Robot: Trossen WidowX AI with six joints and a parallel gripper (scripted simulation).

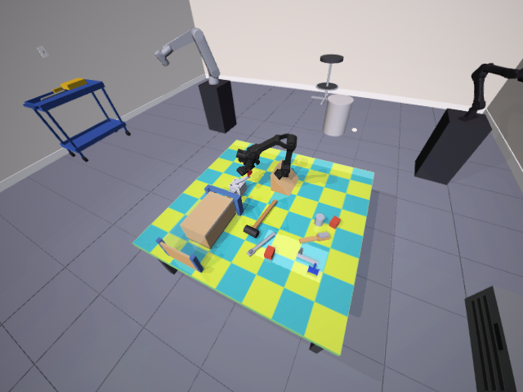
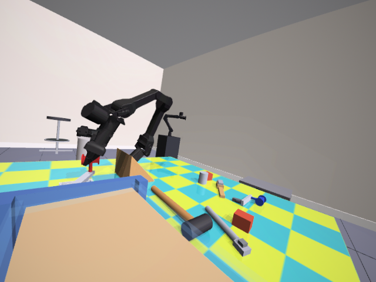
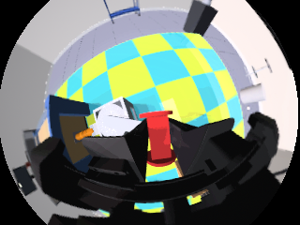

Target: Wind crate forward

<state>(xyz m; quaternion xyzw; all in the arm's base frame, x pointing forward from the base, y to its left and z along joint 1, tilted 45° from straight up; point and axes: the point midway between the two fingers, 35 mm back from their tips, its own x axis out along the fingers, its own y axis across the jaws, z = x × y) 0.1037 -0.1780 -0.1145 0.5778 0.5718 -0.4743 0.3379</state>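
Note:
The tan crate [image 1: 207,215] [image 2: 121,242] [image 3: 70,126] sits flat in the cubby, close behind the blue frame [image 1: 223,191] [image 2: 91,184] at its mouth; I cannot tell whether they touch. The pale winch [image 1: 238,187] [image 3: 112,108] stands outside the frame, with a short orange strap [image 3: 84,134] towards the crate. The white crank arm [image 2: 81,178] [image 3: 119,126] lies over the winch top and carries a red spool-shaped grip. My gripper [image 1: 248,171] [image 2: 86,161] [image 3: 156,120] is shut on this red grip, beside the winch. The fingers partly hide the grip; the key's seat is hidden.
A mallet [image 1: 252,231] [image 2: 196,225] and a grey wrench [image 1: 261,244] lie beside the cubby. Farther off are a brush [image 1: 315,238], red blocks [image 1: 269,252] [image 1: 334,221], a grey cylinder [image 1: 319,220] and a blue-knobbed grey tool [image 1: 307,257]. A wooden wedge [image 1: 283,184] stands by my base.

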